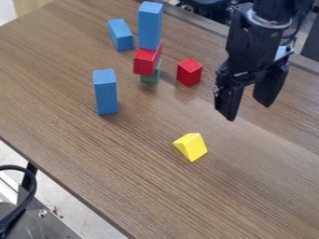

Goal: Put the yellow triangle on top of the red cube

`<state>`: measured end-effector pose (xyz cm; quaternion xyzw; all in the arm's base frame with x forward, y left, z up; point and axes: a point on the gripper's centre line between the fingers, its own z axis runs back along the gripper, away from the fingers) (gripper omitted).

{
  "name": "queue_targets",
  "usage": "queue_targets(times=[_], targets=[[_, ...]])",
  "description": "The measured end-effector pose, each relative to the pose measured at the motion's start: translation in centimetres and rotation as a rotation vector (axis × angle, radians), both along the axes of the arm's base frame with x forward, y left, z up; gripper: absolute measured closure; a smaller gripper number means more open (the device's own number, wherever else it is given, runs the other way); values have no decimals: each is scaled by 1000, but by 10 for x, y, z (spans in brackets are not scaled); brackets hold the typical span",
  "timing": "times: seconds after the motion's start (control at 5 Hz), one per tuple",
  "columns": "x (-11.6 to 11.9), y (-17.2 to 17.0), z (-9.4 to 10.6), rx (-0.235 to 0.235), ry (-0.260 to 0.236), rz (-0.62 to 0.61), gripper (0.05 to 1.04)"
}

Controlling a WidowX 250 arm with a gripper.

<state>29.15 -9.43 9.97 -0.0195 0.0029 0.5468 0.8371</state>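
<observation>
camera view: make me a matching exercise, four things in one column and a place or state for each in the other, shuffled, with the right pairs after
1. yellow triangle
2. red cube
3. green block
4. gripper

A. at the bottom of the stack
B. open, with nothing between its fingers
C. lowest in the picture of the toy blocks on the table
D. standing by itself, just right of the stack in the picture

Right pairs: 1-C, 2-D, 3-A, 4-B

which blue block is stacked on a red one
The blue block standing on the stack's red block; the other two blue blocks rest directly on the table.
</observation>
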Motion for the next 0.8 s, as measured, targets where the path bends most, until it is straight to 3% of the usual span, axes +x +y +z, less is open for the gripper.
queue_targets(times=[0.4, 0.8], targets=[[-12, 6, -22, 25, 53, 0, 83], [-14, 16, -35, 38, 35, 16, 83]])
